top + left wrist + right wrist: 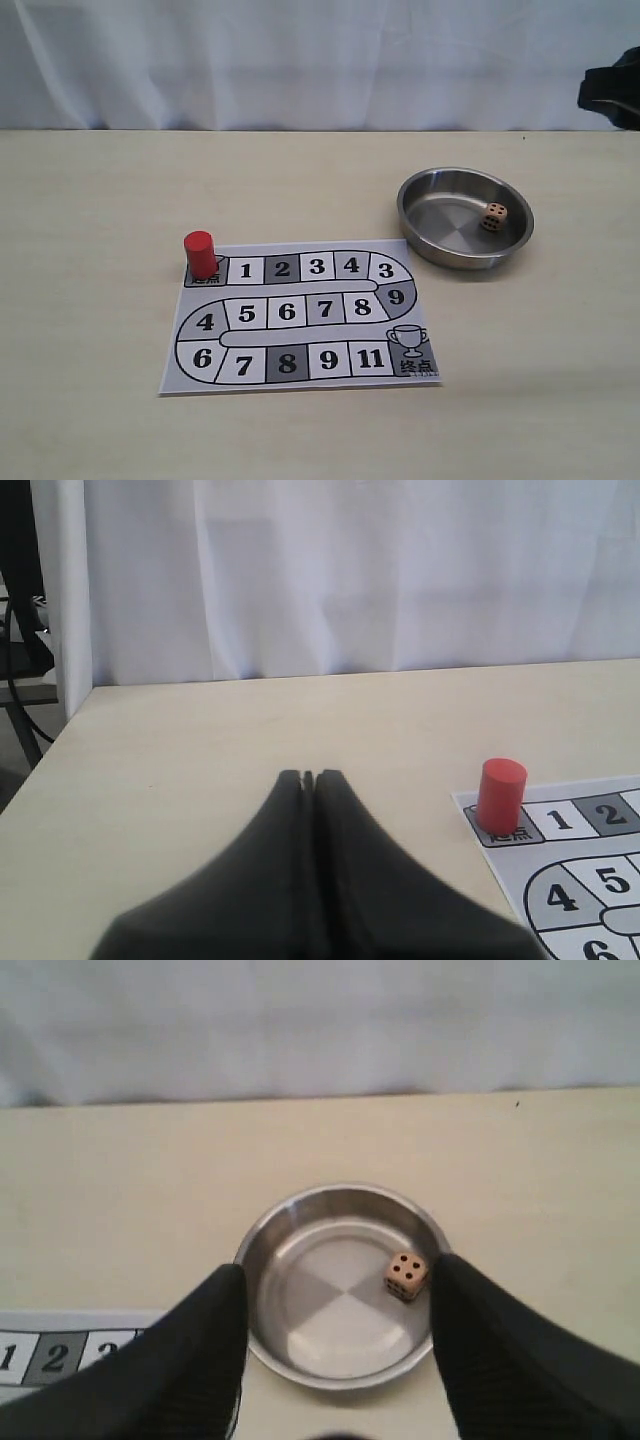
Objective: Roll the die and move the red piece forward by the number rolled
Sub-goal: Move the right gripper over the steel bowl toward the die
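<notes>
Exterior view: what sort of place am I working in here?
Probably a staged test bench, not a home: a pale table against a white curtain, holding a printed paper game board and a steel dish.

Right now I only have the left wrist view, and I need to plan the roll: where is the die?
Observer: The die lies inside a steel dish, toward the dish's right side. In the exterior view the dish stands on the table just right of the board's top row.
Operator: I can't see that dish at all. Which number is showing?
Observer: In the right wrist view the die's clearest face has four pips. It looks like the top face, though I can't be fully sure from that angle.
</notes>
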`<state>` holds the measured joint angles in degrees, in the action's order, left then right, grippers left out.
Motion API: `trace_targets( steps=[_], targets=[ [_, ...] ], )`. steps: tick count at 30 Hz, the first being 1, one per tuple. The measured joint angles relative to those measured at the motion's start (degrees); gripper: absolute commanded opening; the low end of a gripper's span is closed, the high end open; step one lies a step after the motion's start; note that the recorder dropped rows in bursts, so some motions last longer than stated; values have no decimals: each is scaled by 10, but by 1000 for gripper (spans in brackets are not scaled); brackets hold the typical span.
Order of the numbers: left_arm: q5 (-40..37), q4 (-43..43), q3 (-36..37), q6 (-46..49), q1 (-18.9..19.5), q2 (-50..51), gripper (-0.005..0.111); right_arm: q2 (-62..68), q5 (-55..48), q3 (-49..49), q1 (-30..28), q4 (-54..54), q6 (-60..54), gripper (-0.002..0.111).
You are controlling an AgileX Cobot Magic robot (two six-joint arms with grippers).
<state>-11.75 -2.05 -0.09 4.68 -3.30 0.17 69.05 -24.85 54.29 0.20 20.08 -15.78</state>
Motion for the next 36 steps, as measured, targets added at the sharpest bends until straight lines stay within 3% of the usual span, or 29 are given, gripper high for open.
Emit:
trace_targets(
  steps=[6, 10, 20, 36],
  targets=[
    [0, 0, 0, 0, 0, 0, 0, 85, -70, 68, 6, 0, -15, 53],
    [0, 0, 0, 0, 0, 0, 0, 137, -90, 105, 39, -12, 4, 53],
    [0, 0, 0, 0, 0, 0, 0, 248, -100, 186, 123, -233, 298, 53],
    [0, 0, 0, 0, 0, 0, 0, 382, -65, 218, 103, -287, 526, 53]
  ],
)
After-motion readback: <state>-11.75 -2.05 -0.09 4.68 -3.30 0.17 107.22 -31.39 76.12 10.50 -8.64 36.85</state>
